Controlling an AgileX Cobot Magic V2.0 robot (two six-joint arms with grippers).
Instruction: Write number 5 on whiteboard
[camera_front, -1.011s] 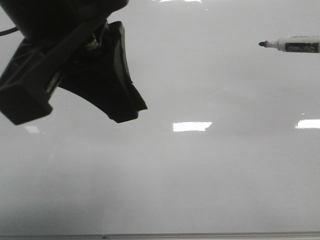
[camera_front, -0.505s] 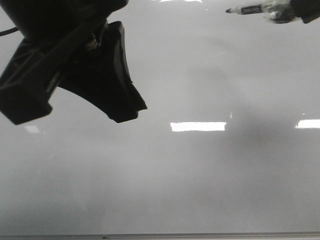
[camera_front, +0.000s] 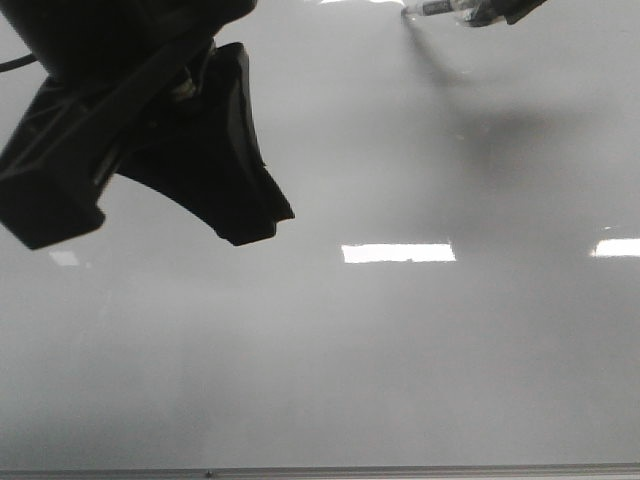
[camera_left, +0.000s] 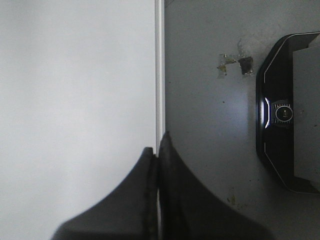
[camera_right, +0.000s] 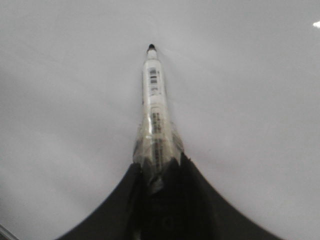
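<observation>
The whiteboard (camera_front: 400, 350) fills the front view, glossy pale grey, and no number 5 is in view on it. My right gripper (camera_front: 500, 10) sits at the top right edge, shut on a white marker (camera_front: 440, 8) whose black tip points left. The tip's shadow meets it on the board; contact cannot be told. In the right wrist view the marker (camera_right: 154, 100) sticks out from the gripper (camera_right: 159, 167) over the bare board (camera_right: 60, 100). My left gripper (camera_front: 245, 225) hangs at the upper left, shut and holding nothing. Its wrist view shows it (camera_left: 157, 145) over the whiteboard's (camera_left: 75, 100) edge.
A thin metal strip (camera_front: 320, 470) runs along the board's near edge, also seen as a strip (camera_left: 159, 75) in the left wrist view. Beyond it lie grey table (camera_left: 210, 125) and a black device (camera_left: 287, 110). Bright light reflections (camera_front: 398, 253) sit on the board.
My right gripper has carried the marker leftward and farther up the board, from the upper right to the top edge. The left gripper has not moved.
</observation>
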